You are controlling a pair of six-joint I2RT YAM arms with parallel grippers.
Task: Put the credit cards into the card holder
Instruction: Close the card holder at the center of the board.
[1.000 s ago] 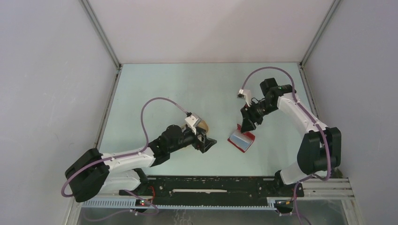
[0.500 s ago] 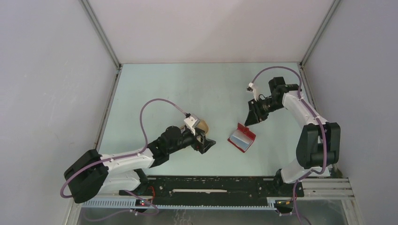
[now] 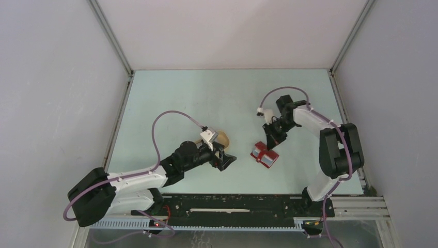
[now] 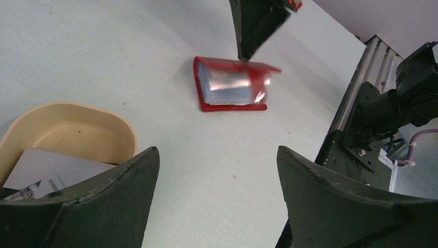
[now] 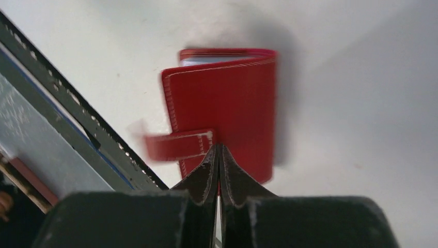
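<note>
1. Top external view. The red card holder [image 3: 263,156] lies on the pale table [image 3: 206,98] at lower centre-right of the frame. The right gripper [image 3: 270,142] points down onto its upper edge. The left gripper [image 3: 225,157] hovers low at lower centre with its fingers spread, just beside the beige tray [image 3: 223,137]. It is well apart from the holder, probably so that the other arm has room to work.

2. Left wrist view. The two dark fingers of the left gripper [image 4: 217,155] stand wide apart at the bottom corners and hold nothing. The beige tray [image 4: 77,107] sits at lower left, and credit cards [image 4: 57,165] lie flat inside it, one grey and one printed, so they are not yet in the holder. The card holder [image 4: 230,88] lies at upper centre, far beyond the spread fingers. Its cover is partly folded over the grey-blue pockets. The right gripper [image 4: 245,51] comes down from the top edge and meets the cover's raised edge.

3. Right wrist view. The fingers of the right gripper [image 5: 219,150] are pressed together into one wedge, with nothing visible between them. The tip rests on the lower part of the red cover of the card holder [image 5: 232,98], just right of the snap tab [image 5: 175,146]. The tab sticks out to the left, unfastened and blurred. A strip of pocket shows past the cover's upper edge. The closed tip is judged to be pushing the cover rather than gripping it. Whether it is folding the cover shut or lifting it open cannot be told.
</note>
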